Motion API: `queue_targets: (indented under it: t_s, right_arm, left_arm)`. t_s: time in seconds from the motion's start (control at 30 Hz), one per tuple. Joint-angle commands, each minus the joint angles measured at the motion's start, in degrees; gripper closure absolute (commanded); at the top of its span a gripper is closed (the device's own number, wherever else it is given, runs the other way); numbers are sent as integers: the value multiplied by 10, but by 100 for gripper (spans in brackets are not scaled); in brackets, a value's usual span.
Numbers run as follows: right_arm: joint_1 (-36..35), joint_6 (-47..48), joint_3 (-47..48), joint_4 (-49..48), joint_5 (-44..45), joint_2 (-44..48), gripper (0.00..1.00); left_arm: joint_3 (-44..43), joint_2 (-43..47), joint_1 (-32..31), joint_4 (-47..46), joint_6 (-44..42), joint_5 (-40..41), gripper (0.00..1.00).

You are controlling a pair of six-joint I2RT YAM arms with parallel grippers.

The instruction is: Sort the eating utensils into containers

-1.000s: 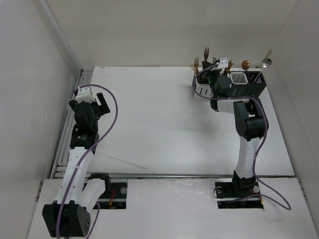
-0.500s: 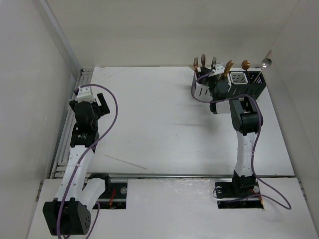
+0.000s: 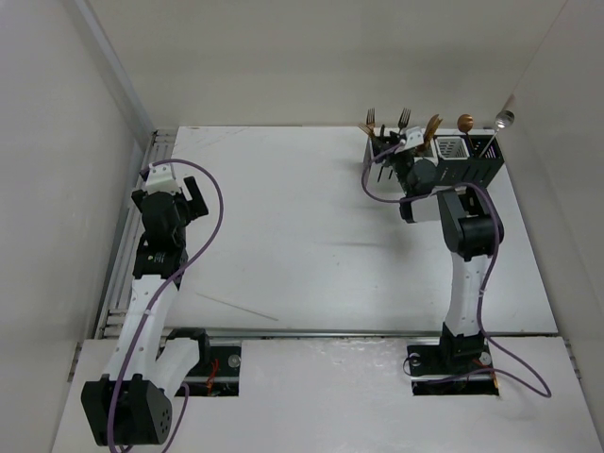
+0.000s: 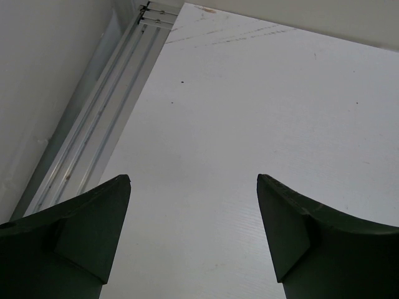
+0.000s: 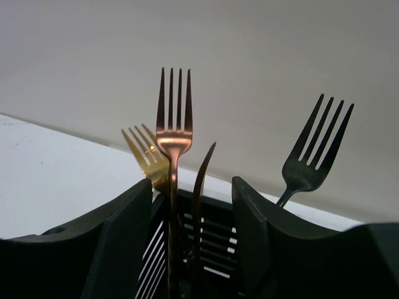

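The right tool (image 5: 193, 187) stands at the containers (image 3: 467, 168), at 1 o'clock on the table (image 3: 283, 245). Its jaws are parted with a gap on each side of the copper fork (image 5: 173, 134), so the fork is judged to rest handle-down in the slotted compartment (image 5: 209, 246) rather than in a grip. A gold fork (image 5: 146, 159) stands at 9 o'clock of it and a dark fork (image 5: 312, 156) at 3 o'clock, while spoons (image 3: 464, 122) rise toward the row's 3 o'clock end. The left tool (image 4: 193, 180), at 9 o'clock, hangs wide open and holds nothing, apparently parked away from the working arm.
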State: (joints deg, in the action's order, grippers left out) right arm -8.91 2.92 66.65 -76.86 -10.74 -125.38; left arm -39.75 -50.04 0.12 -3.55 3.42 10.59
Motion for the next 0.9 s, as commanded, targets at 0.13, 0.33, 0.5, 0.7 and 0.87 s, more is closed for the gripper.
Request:
queue_targets:
  t_s: [0.13,0.33,0.5,0.7,0.87]
  right_arm:
    - [-4,27,-46,-98,-41,183,38]
    - [-172,302,90,551,120,334,0]
    - [-280,304,74,735,15,372,0]
    - [-418,267,41,811,-49,352,0]
    - [-525,192,59,811,-49,269,0]
  left_arm:
    - [-20,26,2,-15,-5,1,20]
    - [-20,36,2,-15,16,19,19]
    - [-15,48,2,-15,27,50,18]
    - [-25,72,2,-22,27,85,14]
    - [-25,114,18,-36,21,88,12]
